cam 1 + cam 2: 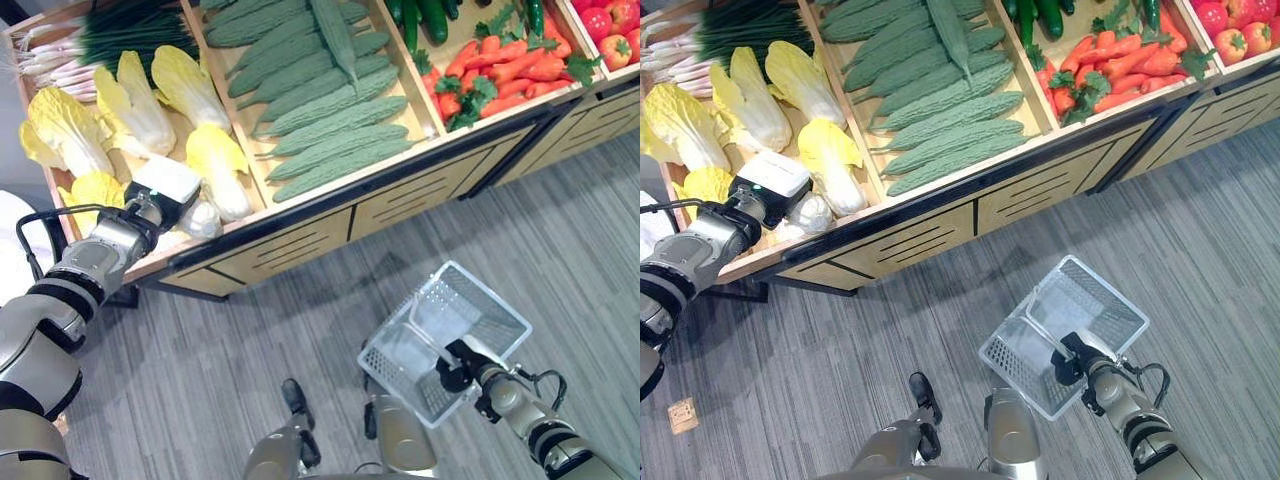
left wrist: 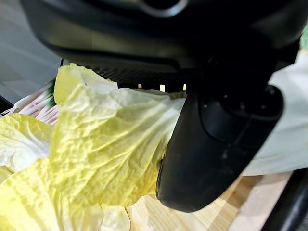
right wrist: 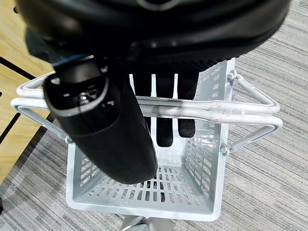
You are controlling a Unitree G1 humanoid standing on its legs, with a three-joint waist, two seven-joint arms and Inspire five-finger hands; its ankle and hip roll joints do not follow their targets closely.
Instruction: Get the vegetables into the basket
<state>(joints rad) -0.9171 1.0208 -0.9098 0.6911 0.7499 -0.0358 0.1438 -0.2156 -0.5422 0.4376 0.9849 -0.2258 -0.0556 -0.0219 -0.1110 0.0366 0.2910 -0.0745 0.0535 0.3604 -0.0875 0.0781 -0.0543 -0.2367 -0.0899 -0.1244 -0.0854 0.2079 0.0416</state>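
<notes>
Your left hand (image 1: 196, 217) is reaching into the stand's cabbage bin (image 1: 40, 60), thumb pressing against one yellow cabbage (image 2: 96, 149); finger closure cannot be told. Your right hand (image 3: 110, 130) is gripping both handles of one empty grey basket (image 1: 495, 315) above the floor (image 1: 560, 220). Five cabbages are lying in the bin.
</notes>
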